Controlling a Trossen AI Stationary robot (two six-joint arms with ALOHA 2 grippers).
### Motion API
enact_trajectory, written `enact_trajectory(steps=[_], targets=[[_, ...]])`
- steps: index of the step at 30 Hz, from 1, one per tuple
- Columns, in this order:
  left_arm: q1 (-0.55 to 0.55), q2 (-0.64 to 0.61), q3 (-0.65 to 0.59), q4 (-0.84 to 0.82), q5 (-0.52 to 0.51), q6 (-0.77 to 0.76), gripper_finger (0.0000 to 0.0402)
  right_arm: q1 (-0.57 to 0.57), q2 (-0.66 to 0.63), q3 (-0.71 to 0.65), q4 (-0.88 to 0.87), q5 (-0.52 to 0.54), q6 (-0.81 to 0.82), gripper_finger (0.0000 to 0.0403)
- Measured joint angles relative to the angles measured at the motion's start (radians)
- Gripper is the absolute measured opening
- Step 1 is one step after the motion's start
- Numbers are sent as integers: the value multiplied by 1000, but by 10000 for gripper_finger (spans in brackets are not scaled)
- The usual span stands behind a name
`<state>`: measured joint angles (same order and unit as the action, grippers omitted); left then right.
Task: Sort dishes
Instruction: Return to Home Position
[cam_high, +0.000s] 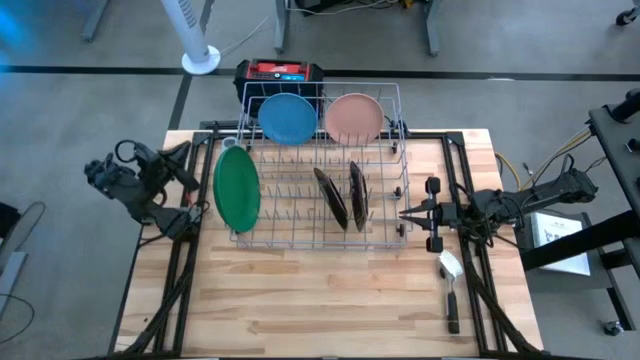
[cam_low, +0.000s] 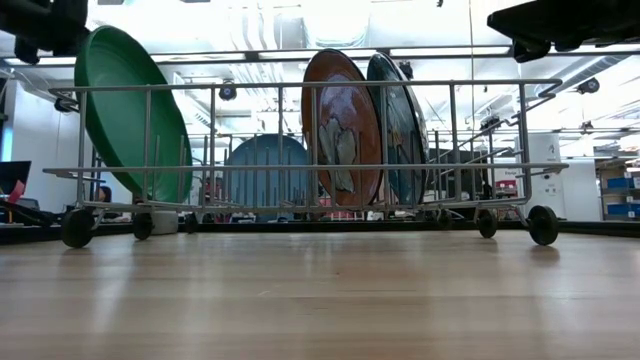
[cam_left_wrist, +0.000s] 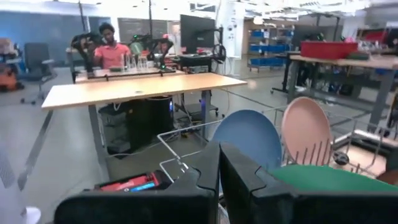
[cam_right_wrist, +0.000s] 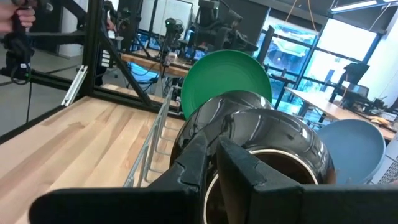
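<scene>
A grey floor (cam_high: 100, 40) crossed by a dark stripe (cam_high: 100, 70) surrounds the table (cam_high: 300, 310), with a white fan stand (cam_high: 200, 58) behind it. Beyond stand long wooden desks (cam_left_wrist: 143, 84), a person (cam_left_wrist: 111, 46) seated at one. Bright ceiling lights (cam_low: 340, 20) hang overhead, and large windows (cam_right_wrist: 323, 43) glow behind.

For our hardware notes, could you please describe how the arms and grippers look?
Both arms are black and jointed, with black cables looping alongside. The left gripper and right gripper each end in two flat, angular matte-black fingers. No markings show.

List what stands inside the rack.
Five plates: green plate at left, blue plate and pink plate at back, brown plates midway. The pink plate is covered in the low view.
</scene>
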<state>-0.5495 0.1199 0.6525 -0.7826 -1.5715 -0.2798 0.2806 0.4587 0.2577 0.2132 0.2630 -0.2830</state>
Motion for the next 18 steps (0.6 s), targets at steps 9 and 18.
enact_trajectory(steps=[9, 18], targets=[[45, -118, -37, -23, 5, 3, 0, 0, 0, 0, 0, 0, -3, 28], [57, -105, -81, -25, 0, -217, 0, 0, 0, -1, 1, 0, -4, 32]])
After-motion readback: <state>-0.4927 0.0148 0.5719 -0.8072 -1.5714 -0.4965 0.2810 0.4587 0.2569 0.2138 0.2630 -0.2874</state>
